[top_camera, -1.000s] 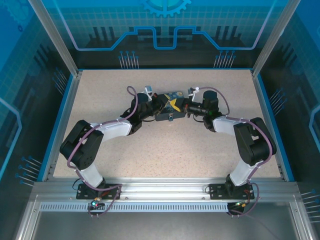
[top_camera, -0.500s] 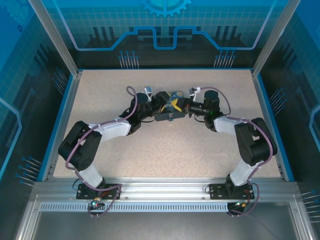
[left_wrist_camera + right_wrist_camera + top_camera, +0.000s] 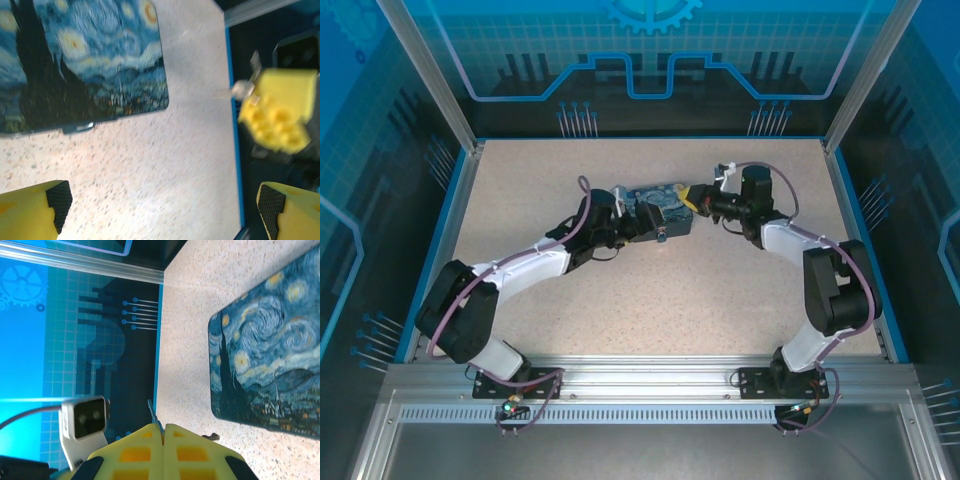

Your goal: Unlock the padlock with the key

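Now left gripper [image 3: 165,207] gapes wide near the box [image 3: 85,65]; right gripper [image 3: 163,430] pinches the key [image 3: 152,413].

Speckled beige table [image 3: 720,290] with a blue rim on three sides, and lying flat on it is the box [image 3: 655,200], dark-blue swirling-sky print facing up. It sits toward the far middle of the top. In the left wrist view the box's rounded corner rests on the surface, bare speckle spreading out beside it.
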Robot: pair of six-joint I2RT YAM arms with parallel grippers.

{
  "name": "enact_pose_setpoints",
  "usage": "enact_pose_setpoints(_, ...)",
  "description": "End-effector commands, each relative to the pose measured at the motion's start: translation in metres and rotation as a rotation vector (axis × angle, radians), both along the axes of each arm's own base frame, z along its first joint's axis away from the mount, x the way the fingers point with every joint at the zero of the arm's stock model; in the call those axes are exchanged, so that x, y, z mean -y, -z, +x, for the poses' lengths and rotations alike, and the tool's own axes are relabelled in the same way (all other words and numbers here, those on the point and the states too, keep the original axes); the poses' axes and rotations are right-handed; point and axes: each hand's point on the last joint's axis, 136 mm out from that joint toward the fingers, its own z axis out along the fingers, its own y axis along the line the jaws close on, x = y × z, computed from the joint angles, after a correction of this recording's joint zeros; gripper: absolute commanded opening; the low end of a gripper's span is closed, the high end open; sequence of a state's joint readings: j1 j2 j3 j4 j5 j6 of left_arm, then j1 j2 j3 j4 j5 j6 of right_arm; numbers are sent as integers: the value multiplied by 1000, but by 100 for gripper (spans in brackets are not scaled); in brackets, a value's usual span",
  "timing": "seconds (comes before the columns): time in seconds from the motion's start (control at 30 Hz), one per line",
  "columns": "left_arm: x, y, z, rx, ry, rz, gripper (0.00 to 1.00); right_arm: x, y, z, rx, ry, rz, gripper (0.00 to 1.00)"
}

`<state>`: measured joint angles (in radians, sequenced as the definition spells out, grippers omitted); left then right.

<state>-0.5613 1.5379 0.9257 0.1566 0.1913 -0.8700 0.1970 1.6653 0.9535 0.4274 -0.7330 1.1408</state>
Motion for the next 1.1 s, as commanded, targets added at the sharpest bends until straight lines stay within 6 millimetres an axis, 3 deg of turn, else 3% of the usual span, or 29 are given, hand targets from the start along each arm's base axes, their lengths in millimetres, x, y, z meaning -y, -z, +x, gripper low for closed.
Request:
enact_pose_setpoints(0.0, 16, 27, -27, 31, 169, 122, 96, 5, 15, 10, -37, 14, -45, 0)
enact_pose_setpoints(0.2, 34, 69, -31, 81, 249, 248, 93, 2, 33, 16, -81, 17, -75, 0)
enact_pose_setpoints(0.5, 25, 112, -11, 172, 178, 383, 84, 3, 51, 24, -128, 39, -93, 0)
enact_pose_setpoints(1.07, 30, 135, 34, 308, 106, 495, 68, -8, 66, 35, -176, 27, -117, 0)
